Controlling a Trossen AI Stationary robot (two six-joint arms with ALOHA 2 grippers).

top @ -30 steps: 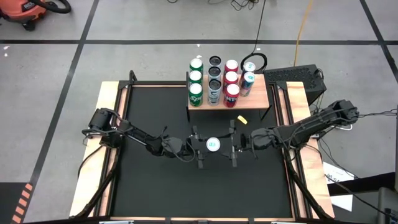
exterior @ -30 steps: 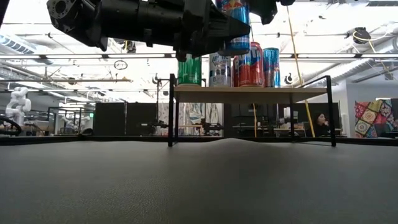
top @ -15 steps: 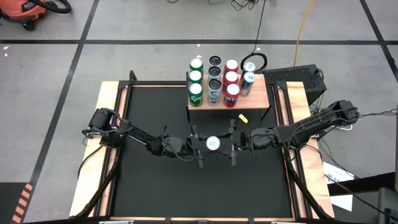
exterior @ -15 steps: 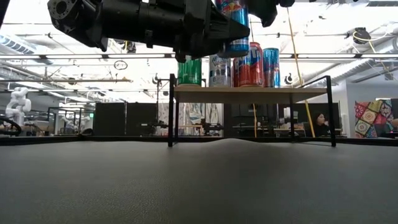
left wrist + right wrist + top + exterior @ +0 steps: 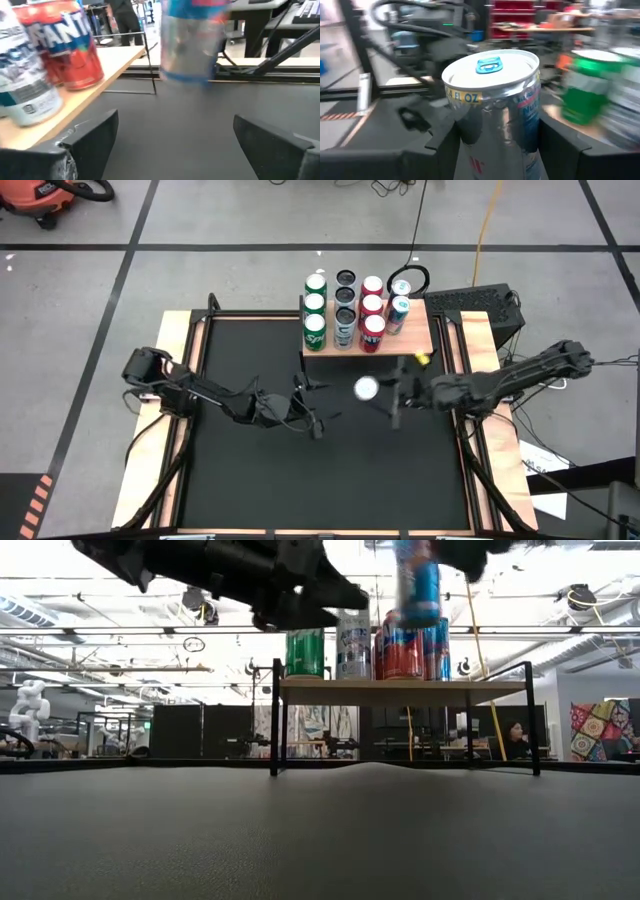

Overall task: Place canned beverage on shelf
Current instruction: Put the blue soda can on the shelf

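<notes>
In the high view the right end effector (image 5: 393, 392) holds one canned beverage (image 5: 367, 388) upright, a little right of the frame's centre, just below the shelf (image 5: 418, 330). The can is in the air, not on the tabletop (image 5: 250, 470); the low view shows it high in the frame, at the level of the cans on the shelf (image 5: 400, 690). I judge it is held upright and lifted so that it can pass over the shelf edge and stand there without tipping. In the right wrist view the two dark fingers (image 5: 445, 142) press the sides of the can (image 5: 495, 100).

The left end effector (image 5: 308, 408) is left of centre in the high view, apart from the can, and it is spread wide with nothing inside; the left wrist view shows the gap between its fingers.

On the shelf I count eleven cans: three green, three silver or dark, three red, and two blue at the right, one of which leans a little. The free place is on the right part of the plank, probably where the carried can goes.
</notes>
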